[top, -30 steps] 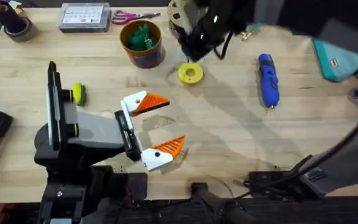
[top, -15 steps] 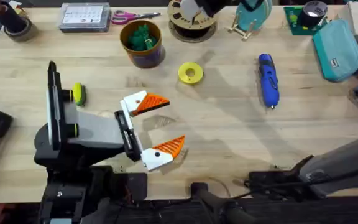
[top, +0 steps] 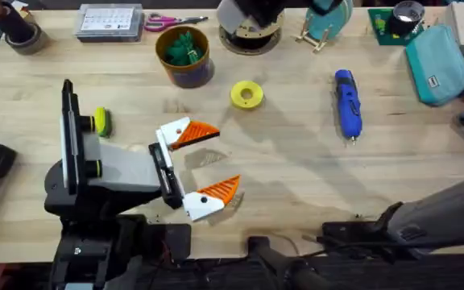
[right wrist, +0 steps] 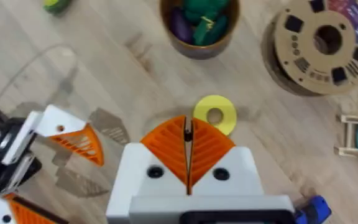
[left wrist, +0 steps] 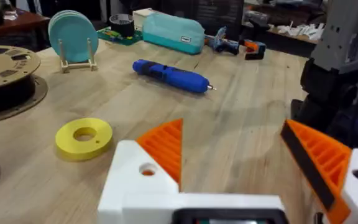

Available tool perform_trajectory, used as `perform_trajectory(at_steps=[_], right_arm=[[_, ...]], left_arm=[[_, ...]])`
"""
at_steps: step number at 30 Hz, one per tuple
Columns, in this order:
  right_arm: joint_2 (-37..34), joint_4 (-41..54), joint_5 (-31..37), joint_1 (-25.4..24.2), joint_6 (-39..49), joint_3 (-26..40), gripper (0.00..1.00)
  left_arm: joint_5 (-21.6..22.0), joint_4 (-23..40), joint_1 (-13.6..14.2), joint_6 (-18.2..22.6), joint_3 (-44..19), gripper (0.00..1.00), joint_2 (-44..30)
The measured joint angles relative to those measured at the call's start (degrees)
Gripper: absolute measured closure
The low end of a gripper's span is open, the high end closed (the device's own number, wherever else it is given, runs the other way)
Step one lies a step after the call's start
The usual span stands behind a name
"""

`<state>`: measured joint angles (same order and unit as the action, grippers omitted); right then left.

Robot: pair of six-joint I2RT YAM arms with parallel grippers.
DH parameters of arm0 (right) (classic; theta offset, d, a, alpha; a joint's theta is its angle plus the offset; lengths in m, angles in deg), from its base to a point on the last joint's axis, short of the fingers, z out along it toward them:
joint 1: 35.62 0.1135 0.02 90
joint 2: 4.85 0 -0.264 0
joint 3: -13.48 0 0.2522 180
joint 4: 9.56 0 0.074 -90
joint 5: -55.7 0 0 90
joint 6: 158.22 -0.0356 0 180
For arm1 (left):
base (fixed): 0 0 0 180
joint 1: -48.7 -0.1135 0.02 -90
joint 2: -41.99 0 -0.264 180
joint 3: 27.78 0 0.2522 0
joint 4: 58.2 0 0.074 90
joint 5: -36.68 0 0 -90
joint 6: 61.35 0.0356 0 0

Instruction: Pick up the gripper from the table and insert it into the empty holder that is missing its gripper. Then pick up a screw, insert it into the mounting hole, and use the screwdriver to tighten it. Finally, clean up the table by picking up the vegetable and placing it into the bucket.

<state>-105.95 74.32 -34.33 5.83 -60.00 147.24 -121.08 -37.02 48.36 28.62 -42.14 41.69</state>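
Hovering high above the table (top: 296, 177), right gripper (right wrist: 188, 149), jaws together.

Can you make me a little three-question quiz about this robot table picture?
1. True or false: the blue screwdriver lies on the wooden table.
2. What sits inside the bucket? A) green and purple vegetables B) scissors C) a yellow ring
3. Fill in: the left gripper has its orange fingers ____, while the right gripper has them pressed together.

Key:
1. True.
2. A. The yellow ring lies on the table beside the bucket, and the scissors lie behind it.
3. Apart (open).
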Motion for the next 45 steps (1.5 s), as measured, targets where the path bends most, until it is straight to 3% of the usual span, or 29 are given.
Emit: perform_trajectory(at_steps=[19, 28, 45], right_arm=[[0.0, 2.2, -0.3, 14.3, 7.4, 0.0, 0.995], [0.0, 4.9, -5.6, 15.1, 16.2, 0.0, 0.995], [-1.4, 5.5, -6.9, 17.0, 24.0, 0.0, 0.995]], left_arm=[[0.0, 0.0, 0.0, 0.0, 0.0, 0.015, 0.0], [0.0, 0.0, 0.0, 0.0, 0.0, 0.016, 0.0], [0.0, 0.0, 0.0, 0.0, 0.0, 0.015, 0.0]])
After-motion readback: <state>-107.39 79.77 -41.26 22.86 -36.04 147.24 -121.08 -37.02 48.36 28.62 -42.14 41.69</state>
